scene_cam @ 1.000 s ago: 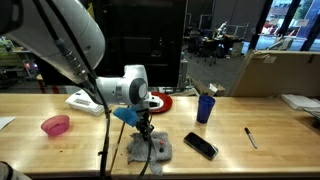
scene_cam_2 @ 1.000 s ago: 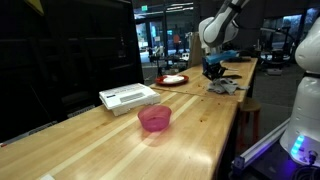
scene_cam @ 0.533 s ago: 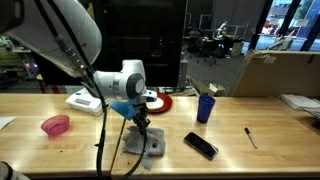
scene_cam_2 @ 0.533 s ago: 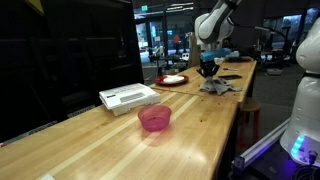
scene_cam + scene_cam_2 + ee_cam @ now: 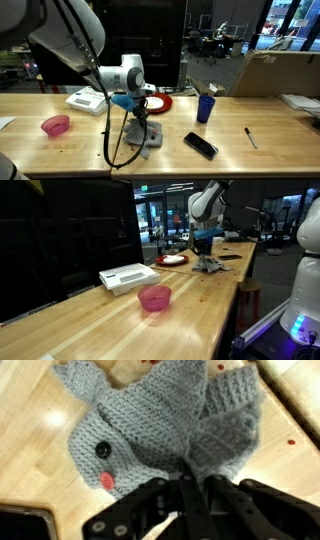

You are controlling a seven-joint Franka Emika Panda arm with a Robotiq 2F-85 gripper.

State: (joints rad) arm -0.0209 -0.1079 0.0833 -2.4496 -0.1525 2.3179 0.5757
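While the gripper (image 5: 190,482), pressed together on a fold of the grey crocheted toy (image 5: 150,420), holds it mid-way along the table (image 5: 270,150), just left of the black phone (image 5: 200,146), risk noted: the thin pinch on stretchy yarn may slip, dropping the toy.

Saw a grey crocheted cloth (image 5: 140,420), soft and rumpled, with a black button and a pink patch on one flap. Hung pinched at a middle fold, drooping, lower folds seemingly resting on the wooden table (image 5: 250,150).
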